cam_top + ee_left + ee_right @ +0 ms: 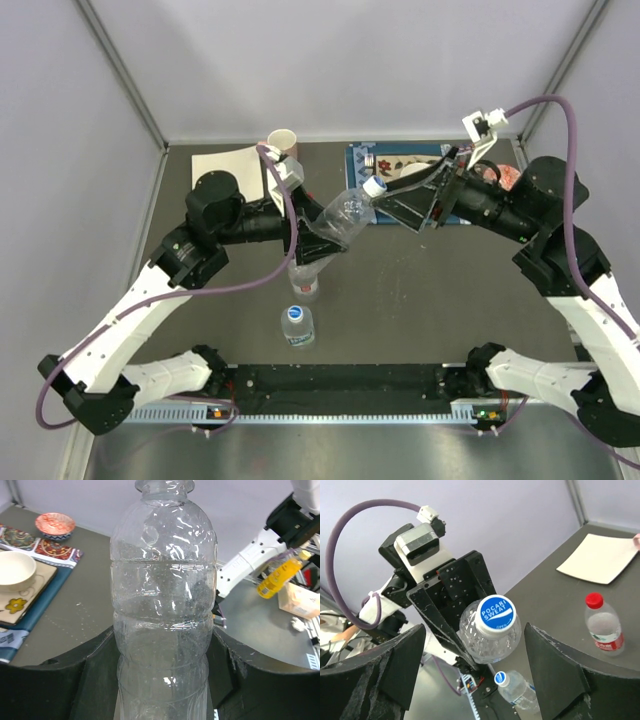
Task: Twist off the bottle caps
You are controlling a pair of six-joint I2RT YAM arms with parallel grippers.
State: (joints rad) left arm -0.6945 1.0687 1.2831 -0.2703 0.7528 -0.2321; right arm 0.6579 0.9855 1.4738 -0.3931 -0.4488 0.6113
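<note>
The left arm's fingers [75,680] clamp the clear bottle [165,605] in mid-air. They tilt its neck so the blue-and-white Pocari Sweat cap [495,612] sits between the right arm's fingers [560,670], spread, not touching, seemingly ready to twist.

The dark grey counter [430,300] carries a white paper sheet [228,168] and a cup [283,141] at its far left. A blue patterned mat [400,160] lies at the far right. Near the middle stand a red-capped bottle [603,627] and a blue-capped bottle [297,325].

walls [350,60]: pale lilac panels | corner posts [120,70]: grey metal | table [430,310]: dark grey, matte
</note>
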